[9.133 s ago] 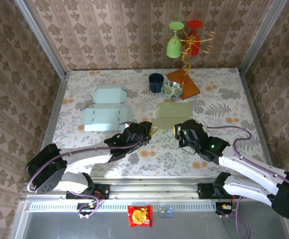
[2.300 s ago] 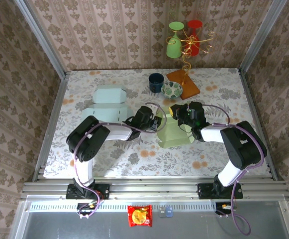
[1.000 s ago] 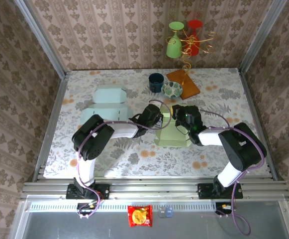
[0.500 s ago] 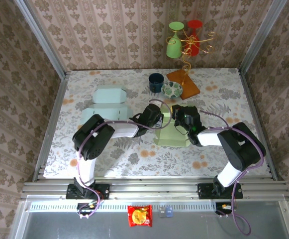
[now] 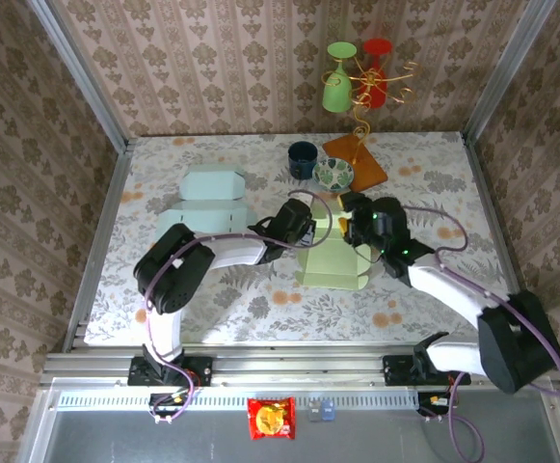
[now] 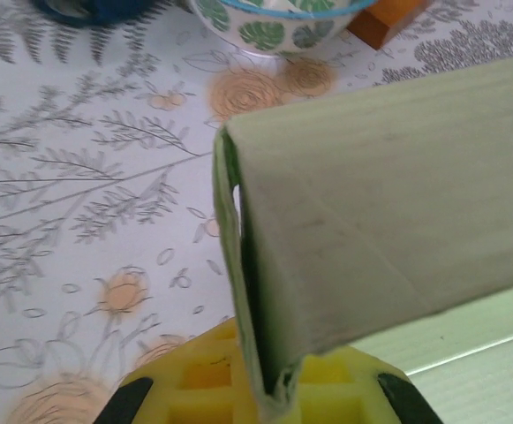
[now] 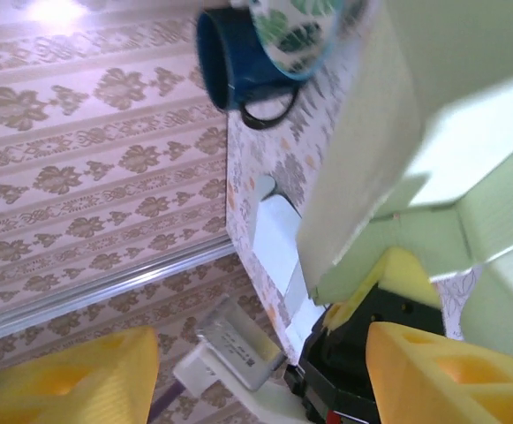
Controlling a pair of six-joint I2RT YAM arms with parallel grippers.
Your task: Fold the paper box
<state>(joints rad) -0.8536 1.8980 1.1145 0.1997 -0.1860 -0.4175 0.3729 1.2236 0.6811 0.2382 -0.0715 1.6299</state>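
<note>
Same build on both sides: the left arm (image 5: 229,253) and the right arm (image 5: 453,291) are glossy white tube links with chunky rounded black joint housings (image 5: 172,268). Thin purple cables (image 7: 162,408) run along each one, down to the black bases (image 5: 167,370). The left gripper (image 5: 306,228) and right gripper (image 5: 355,224) have black bodies with bright yellow fingers (image 7: 437,375). Up close, the yellow pads (image 6: 207,393) have a moulded grid of square pockets. There's also a small grey metal block (image 7: 237,346) where one cable plugs in.
</note>
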